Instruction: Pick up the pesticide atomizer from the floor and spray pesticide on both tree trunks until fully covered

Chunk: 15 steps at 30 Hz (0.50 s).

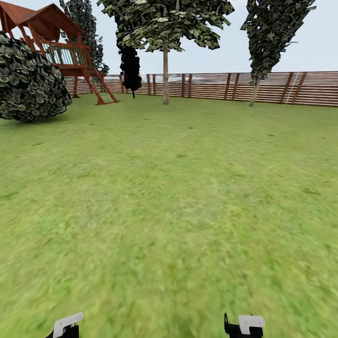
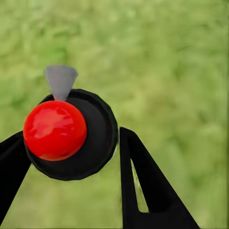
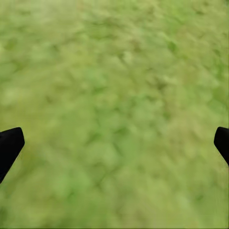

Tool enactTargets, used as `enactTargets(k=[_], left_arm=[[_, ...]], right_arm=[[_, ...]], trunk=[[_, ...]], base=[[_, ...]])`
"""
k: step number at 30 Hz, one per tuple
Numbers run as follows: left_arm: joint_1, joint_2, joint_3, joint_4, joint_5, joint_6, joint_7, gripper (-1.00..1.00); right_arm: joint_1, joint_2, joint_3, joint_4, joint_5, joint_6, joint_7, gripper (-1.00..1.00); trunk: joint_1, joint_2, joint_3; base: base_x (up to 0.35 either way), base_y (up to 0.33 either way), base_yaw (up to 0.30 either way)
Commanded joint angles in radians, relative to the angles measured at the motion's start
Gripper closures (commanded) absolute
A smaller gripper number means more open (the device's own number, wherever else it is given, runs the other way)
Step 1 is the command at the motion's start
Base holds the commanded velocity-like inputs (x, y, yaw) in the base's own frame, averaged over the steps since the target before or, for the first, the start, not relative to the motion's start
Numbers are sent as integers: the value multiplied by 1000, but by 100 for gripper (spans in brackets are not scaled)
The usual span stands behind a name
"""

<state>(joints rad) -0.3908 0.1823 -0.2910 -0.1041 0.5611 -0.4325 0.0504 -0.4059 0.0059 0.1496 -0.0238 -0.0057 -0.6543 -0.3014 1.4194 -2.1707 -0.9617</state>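
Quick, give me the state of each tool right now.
Left tool: shut on the pesticide atomizer, red spot facing the camera.
Right tool: open, holding nothing, fingertips wide apart over the lawn.

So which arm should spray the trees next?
Probably the left. Its gripper already holds the sprayer between its fingers, while the right gripper is open over grass. The nearest tree trunk is far off by the fence.

Bright flat daylight, faint shadows, near lawn (image 1: 169, 244) smeared — perhaps motion blur, glossy highlights on red cap (image 2: 55, 130)
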Motion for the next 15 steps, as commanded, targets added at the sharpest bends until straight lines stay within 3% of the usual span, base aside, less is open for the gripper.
enactTargets(k=[1,15], left_arm=[[0,0,-8,0,3,-2,5,100],[0,2,-8,-1,5,-3,5,100]], right_arm=[[-1,0,8,1,0,-1,-8,-100],[-1,0,8,1,0,-1,-8,-100]], trunk=[[0,0,-1],[0,0,-1]], base=[[345,0,0],[345,0,0]])
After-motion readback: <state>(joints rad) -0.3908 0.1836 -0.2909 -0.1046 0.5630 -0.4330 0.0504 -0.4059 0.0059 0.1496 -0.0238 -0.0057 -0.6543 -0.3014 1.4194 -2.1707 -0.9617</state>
